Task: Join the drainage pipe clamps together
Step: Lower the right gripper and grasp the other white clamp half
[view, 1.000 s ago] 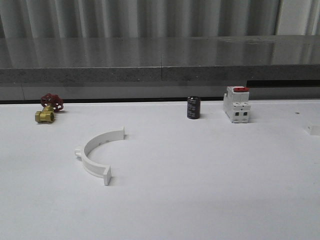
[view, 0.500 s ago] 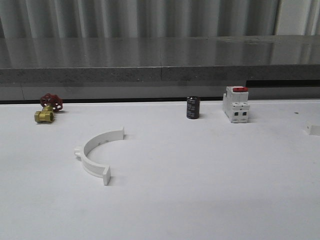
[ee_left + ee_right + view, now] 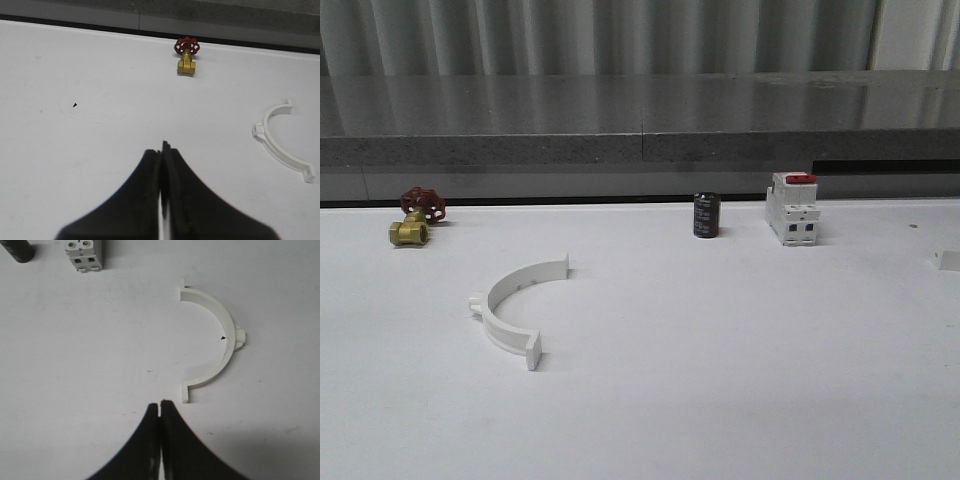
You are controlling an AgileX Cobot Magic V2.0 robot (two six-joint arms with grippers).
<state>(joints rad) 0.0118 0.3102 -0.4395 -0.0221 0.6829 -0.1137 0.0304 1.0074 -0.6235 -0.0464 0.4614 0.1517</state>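
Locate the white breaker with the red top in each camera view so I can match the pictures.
Front view: breaker stands at the table's far side, right of centre.
Right wrist view: breaker sits beyond the clamp half, partly cropped by the frame.
Shared landmark: the black cylinder standing beside it.

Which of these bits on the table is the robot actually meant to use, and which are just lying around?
For the job:
left clamp half
right clamp half

Just lying about:
brass valve with red handwheel
black cylinder
white breaker with red top
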